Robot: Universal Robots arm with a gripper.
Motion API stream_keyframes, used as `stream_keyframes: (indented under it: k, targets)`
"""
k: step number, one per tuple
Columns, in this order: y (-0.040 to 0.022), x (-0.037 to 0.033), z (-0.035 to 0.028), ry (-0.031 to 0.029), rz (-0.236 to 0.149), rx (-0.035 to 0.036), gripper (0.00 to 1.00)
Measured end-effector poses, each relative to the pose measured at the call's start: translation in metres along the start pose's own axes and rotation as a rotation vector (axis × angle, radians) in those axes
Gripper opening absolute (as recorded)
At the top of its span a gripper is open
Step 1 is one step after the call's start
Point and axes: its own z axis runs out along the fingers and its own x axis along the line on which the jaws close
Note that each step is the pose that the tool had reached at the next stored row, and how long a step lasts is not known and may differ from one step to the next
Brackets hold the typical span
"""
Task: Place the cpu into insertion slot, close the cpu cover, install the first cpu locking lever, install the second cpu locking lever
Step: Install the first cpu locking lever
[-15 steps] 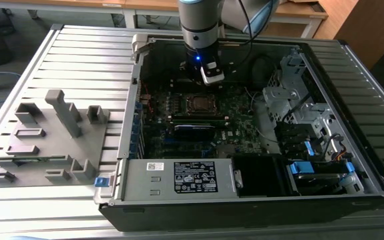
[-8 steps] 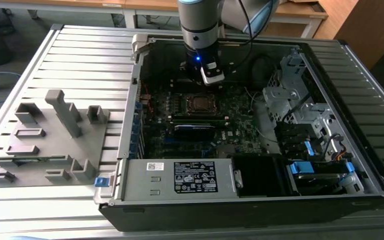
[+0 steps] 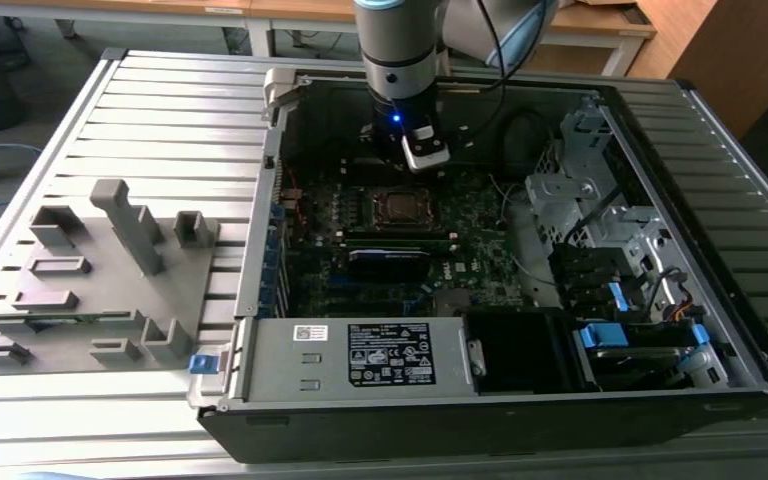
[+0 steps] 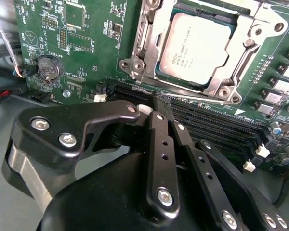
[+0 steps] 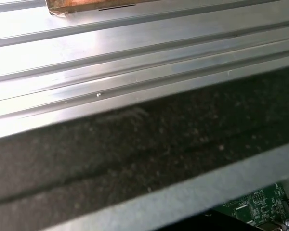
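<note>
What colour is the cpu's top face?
The cpu is pale silver-grey on top, clearest in the second wrist view.

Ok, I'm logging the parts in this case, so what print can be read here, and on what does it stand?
cpu: several lines of print on its top, too blurred to read.
White label on the power supply: too small to read.
Motherboard: white markings, too small to read.
</note>
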Motion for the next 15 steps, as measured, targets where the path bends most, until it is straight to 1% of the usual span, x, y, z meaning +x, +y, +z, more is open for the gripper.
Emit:
stream_keyframes:
  k: [5,8,13,15]
  targets:
    - [-0.0008,-0.0003,-0.0001,-0.0047,-0.001,-0.0015,0.1]
    - [-0.0009,-0.0003,-0.0001,-0.0064,0.001,-0.0019,0.1]
    - [-0.0009,-0.0002,-0.0001,-0.0103,0.013,-0.0005,0.1]
    - [-0.0009,-0.0001,-0.0001,-0.0129,0.026,0.0016,0.1]
